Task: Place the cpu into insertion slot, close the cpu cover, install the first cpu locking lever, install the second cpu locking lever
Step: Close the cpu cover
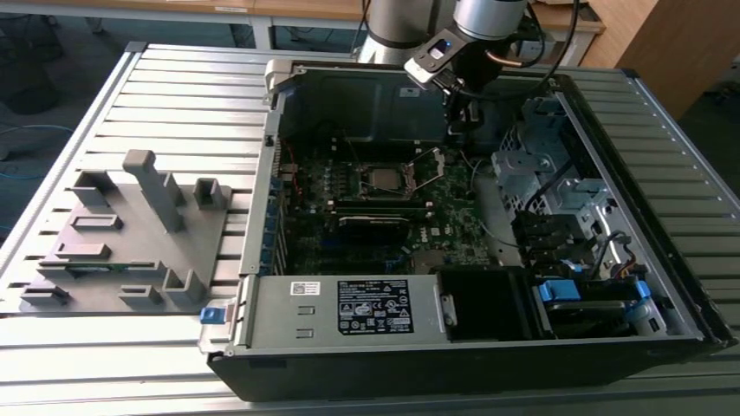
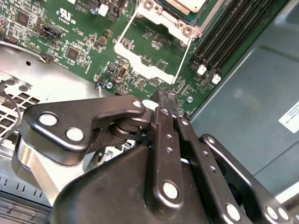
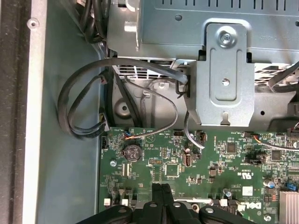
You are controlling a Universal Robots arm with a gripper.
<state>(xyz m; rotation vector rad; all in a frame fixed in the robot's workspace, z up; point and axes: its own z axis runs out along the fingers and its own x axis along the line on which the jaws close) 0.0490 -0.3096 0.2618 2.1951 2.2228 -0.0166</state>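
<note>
The insertion slot point(image 1: 386, 179) sits on the green motherboard point(image 1: 370, 217) inside the open computer case. In the second wrist view a pale silver-grey cpu point(image 2: 184, 3) lies in the slot at the picture's edge. The cpu cover point(image 2: 142, 69), a silver frame with a cut-out centre, is swung open beside the slot, also visible as the cpu cover point(image 1: 431, 169) in the exterior view. A thin wire lever point(image 2: 185, 58) runs along it. My gripper point(image 2: 166, 95) is shut with nothing visible between its black fingers point(image 3: 161, 196), its tips just past the cover's free edge. It hangs over the board's back, gripper point(image 1: 457, 126).
Black memory slots point(image 2: 229, 32) lie beside the socket. A metal drive cage point(image 1: 543, 165) and black cables point(image 3: 88, 107) crowd the exterior view's right of the case. A power supply point(image 1: 347, 303) fills the front. A grey fixture plate point(image 1: 127, 234) lies outside on the slatted table.
</note>
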